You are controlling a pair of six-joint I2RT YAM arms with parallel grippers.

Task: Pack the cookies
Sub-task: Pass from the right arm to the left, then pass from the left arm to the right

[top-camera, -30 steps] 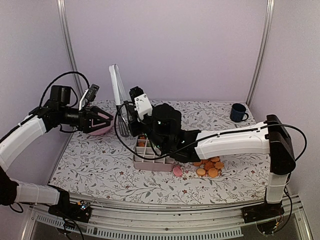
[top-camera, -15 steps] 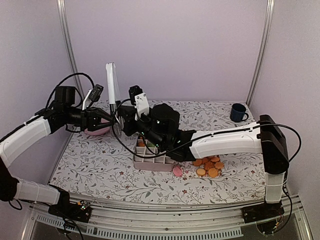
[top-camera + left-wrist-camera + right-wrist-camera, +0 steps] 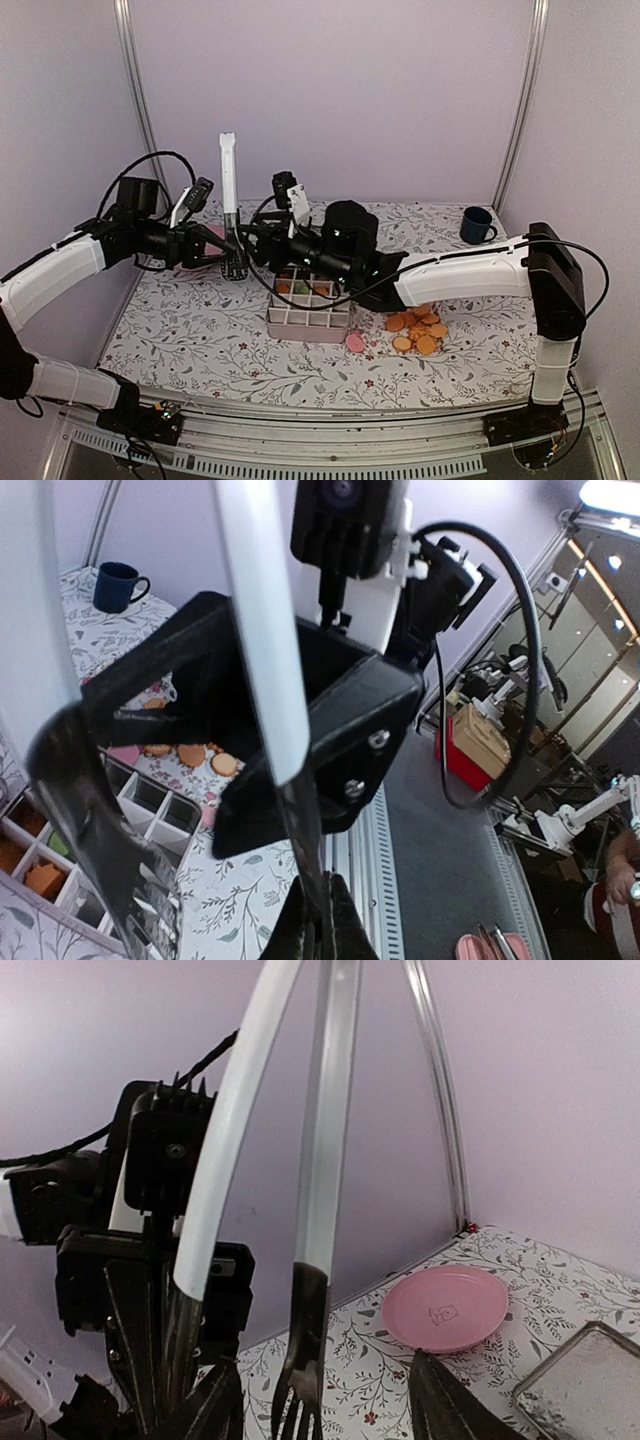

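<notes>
Plain lilac walls with metal corner posts close in a table spread with a flowered cloth. A blue mug stands at the far right corner. The cookies lie heaped right of centre, just beside a divided box that already holds a few. Left of centre, the left gripper is clamped on upright white tongs. The right gripper faces it, with its jaws apart around them.

Cookies rt of tray (mug behind)
</notes>
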